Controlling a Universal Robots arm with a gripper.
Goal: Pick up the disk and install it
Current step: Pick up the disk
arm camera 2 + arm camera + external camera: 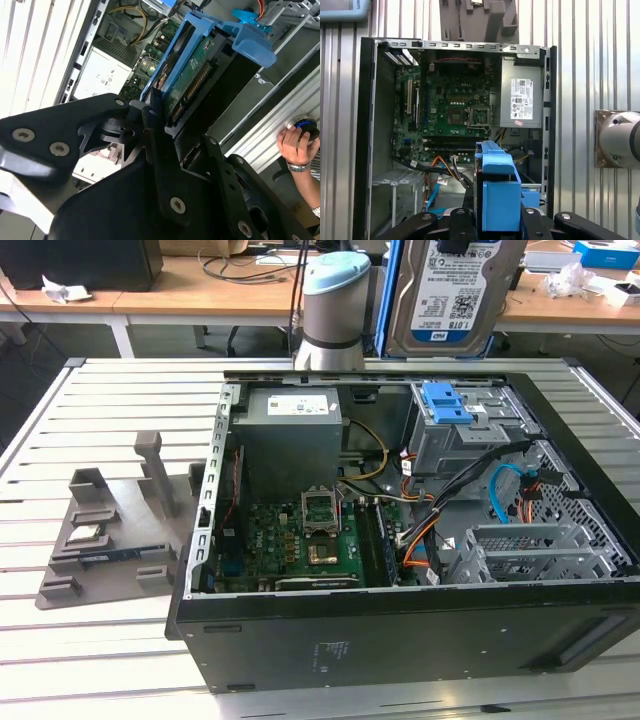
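The disk [452, 295] hangs upright above the far side of the open computer case [400, 640], its white-and-blue label facing the exterior camera and its blue carrier frame showing along one edge. In the second wrist view my gripper [155, 112] is shut on the disk [192, 65], whose green circuit board and blue frame stick out beyond the black fingers [135, 107]. In the first wrist view the blue carrier [497, 197] sits between the fingers [530, 217], over the case's drive corner. The drive cage [470, 435] with a blue latch [445, 402] lies below the disk.
Inside the case are a grey power supply [290, 430], the motherboard [320, 535] and loose orange and blue cables [505, 495]. A grey fixture [110, 520] lies on the slatted table at the exterior view's left. The arm's base [335, 310] stands behind the case. A person's hand [296, 145] holds a knob.
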